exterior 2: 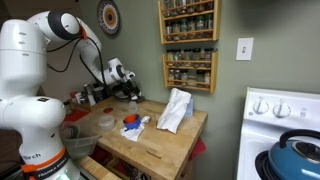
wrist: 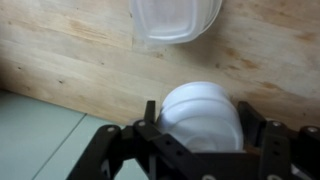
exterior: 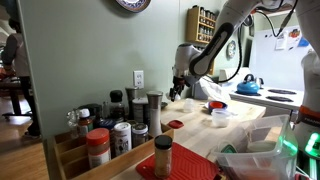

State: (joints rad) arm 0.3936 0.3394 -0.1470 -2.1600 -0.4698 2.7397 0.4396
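Wooden counter (wrist: 70, 50) edge runs just beside claw (wrist: 200, 118) flanking white bowl (wrist: 200, 98).

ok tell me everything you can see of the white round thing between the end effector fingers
The white round thing looks like an opaque plastic lid or tub seen from above, with a faint ring near its rim. It lies between the fingers of the end effector, which hides its lower edge; whether they press it is unclear. A wooden counter shows behind it, and a clear container lies apart.
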